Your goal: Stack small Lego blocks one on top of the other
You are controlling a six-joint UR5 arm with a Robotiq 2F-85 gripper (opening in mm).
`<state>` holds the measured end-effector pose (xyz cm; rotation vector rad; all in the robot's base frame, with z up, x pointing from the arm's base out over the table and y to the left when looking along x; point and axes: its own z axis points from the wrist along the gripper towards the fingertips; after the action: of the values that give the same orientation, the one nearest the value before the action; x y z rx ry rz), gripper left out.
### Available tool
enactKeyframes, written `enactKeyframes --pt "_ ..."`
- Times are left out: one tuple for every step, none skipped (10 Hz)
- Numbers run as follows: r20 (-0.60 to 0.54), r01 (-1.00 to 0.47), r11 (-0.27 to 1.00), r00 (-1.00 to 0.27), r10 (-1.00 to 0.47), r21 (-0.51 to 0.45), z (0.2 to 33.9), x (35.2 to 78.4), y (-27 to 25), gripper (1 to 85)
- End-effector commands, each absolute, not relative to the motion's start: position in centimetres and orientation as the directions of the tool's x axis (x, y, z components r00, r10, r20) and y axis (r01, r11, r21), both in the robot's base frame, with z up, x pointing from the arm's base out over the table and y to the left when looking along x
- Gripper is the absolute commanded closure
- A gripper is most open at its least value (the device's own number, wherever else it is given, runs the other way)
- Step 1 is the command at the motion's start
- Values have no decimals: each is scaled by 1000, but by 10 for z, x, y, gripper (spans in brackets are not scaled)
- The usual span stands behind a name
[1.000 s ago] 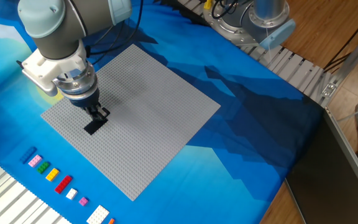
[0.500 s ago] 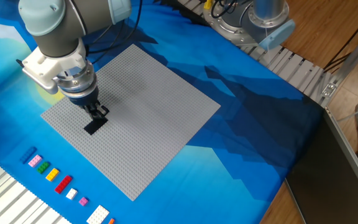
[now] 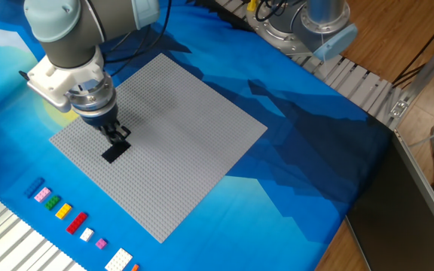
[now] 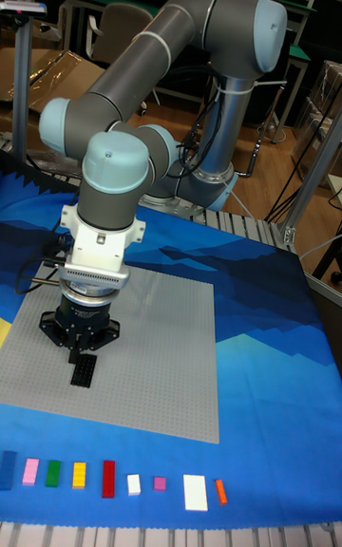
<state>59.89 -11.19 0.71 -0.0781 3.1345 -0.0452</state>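
A flat black Lego block [image 3: 113, 153] lies on the grey baseplate [image 3: 179, 128] near its left corner. It also shows in the tall fixed view [image 4: 84, 372]. My gripper [image 3: 119, 135] points straight down at the block's far end, its dark fingertips at or just above the block. In the tall fixed view the gripper [image 4: 85, 354] hangs directly over the block. The gap between the fingers is too small and dark to read. A small blue block [image 3: 35, 187] lies at the left end of a row of bricks on the blue cloth, far from the gripper.
A row of coloured bricks [image 3: 70, 218] lies along the front edge of the cloth, with pink, green, yellow, red, white and orange ones [image 4: 107, 477]. The arm's base [image 3: 319, 26] stands at the back right. A metal rail [image 3: 368, 90] borders the table's right side.
The arm has shifted very slightly. The black block has stayed where it was on the baseplate.
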Motion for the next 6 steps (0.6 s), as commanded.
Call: enactKeyframes --pt "-31 -49 999 -998 -49 -14 4 604 -111 847" --pt "-32 -49 999 -998 -49 -13 3 605 -111 847" --pt "-36 -49 999 -998 -49 -10 3 606 -110 847" --pt "-39 -49 999 -998 -49 -7 2 606 -109 847" --pt "-40 -49 999 -998 -49 -7 2 607 -109 847" --pt "-40 -49 999 -998 -49 -7 2 607 -109 847"
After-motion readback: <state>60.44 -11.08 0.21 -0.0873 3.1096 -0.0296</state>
